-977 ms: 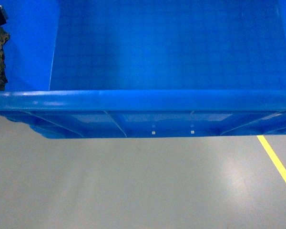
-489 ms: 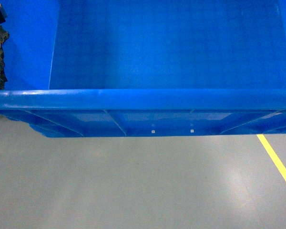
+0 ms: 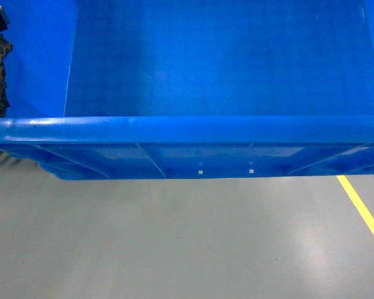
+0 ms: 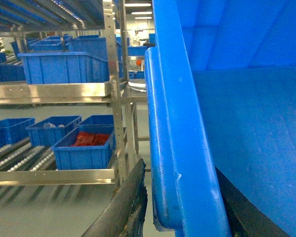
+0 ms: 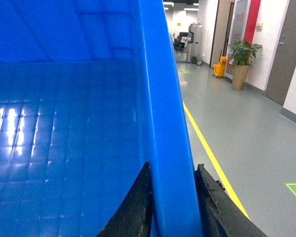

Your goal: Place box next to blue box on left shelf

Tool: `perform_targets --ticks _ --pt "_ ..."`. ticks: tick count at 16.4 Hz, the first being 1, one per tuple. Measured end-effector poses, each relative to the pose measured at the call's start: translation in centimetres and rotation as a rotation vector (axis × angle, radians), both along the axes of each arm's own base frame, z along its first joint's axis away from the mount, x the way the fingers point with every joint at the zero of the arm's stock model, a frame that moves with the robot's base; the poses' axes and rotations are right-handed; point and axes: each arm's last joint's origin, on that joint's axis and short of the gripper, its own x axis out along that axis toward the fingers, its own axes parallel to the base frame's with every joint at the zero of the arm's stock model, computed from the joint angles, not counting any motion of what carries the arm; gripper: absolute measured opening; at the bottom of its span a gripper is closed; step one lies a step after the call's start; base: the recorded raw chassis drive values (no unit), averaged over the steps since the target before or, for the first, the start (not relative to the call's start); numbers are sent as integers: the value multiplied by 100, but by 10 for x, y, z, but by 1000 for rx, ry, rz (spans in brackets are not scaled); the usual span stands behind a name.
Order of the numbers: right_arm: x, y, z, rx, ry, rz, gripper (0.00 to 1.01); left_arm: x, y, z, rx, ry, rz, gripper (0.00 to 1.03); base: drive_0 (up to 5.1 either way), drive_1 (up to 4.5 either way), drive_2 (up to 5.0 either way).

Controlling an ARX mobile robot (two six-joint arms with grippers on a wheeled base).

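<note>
The box (image 3: 224,62) is a big open blue crate that fills the top of the head view and hangs above the grey floor. My left gripper (image 4: 182,207) is shut on its left rim, one dark finger (image 4: 130,202) outside the rim and the other inside. My right gripper (image 5: 172,197) is shut on the right rim, a finger on each side of it. The left shelf (image 4: 49,177), with white rollers and a silvery front edge, stands to the left. On it sit a blue box (image 4: 84,148) with red contents and others beside it.
A yellow floor line (image 3: 361,212) runs along the right. The rack's perforated steel upright (image 4: 113,89) stands close to the crate's left rim, and an upper shelf holds more blue boxes (image 4: 64,66). A potted plant (image 5: 241,61) and a yellow bucket (image 5: 219,69) stand far down the aisle.
The crate has barely shifted in the head view. A faint grey striped patch has come into view under its left front corner.
</note>
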Motion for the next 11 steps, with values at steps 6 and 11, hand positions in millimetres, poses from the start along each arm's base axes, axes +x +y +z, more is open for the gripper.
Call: perform_targets --ticks 6,11 --pt "0 0 0 0 1 0 17 0 0 0 0 -4 0 29 6 438 -426" --pt "0 0 -1 0 3 0 17 0 0 0 1 0 0 29 6 438 -426"
